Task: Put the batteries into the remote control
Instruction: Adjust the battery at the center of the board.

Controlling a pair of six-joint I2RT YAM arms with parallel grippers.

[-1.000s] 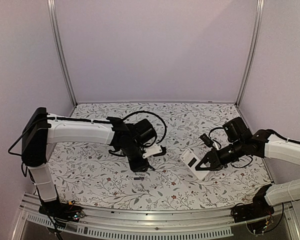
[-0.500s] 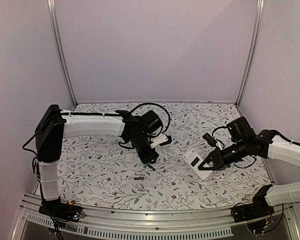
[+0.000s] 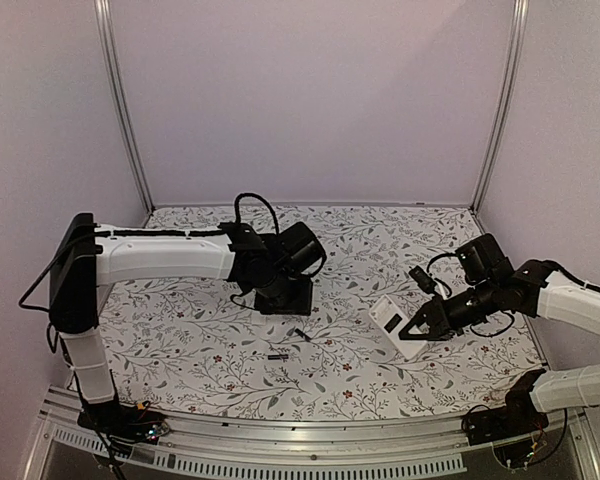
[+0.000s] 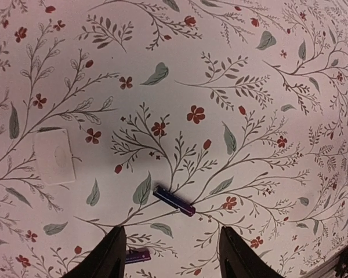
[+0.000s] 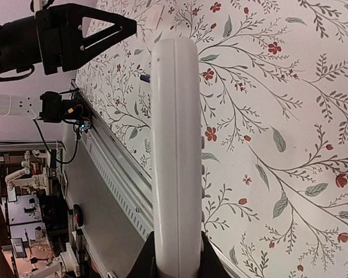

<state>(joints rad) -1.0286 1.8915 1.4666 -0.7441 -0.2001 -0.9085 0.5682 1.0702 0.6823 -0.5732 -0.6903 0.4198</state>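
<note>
Right tool (image 5: 175, 243) — clenched on the remote (image 3: 388, 318), gripping it by one end. The remote's white back, with a small dark recess, faces up in the overhead view. In the right wrist view the remote shows edge-on, reaching straight out from the fingers over the bench (image 3: 180, 340).

Left tool (image 4: 171, 258) — released, fingers (image 4: 113, 258) spread wide and holding nothing. It points down at the bench, well to the left of the remote.

Battery one (image 3: 298, 333) — dark, thin cylinder lying flat on the bench, left of the remote. It is the nearer of the two to the remote, in front of the left tool.

Battery two (image 3: 277, 356) — same kind, lying flat, further left of the remote than battery one and closer to the bench's near edge. The two are apart, not touching.

In the left wrist view one battery lies ahead of the spread fingers. The other shows low in that view, just beside the left-hand finger.

Small white flat piece (image 4: 54, 155) — lying on the bench, seen in both wrist views. It is left of the remote.

Bench — covered with a leaf-and-flower print.
</note>
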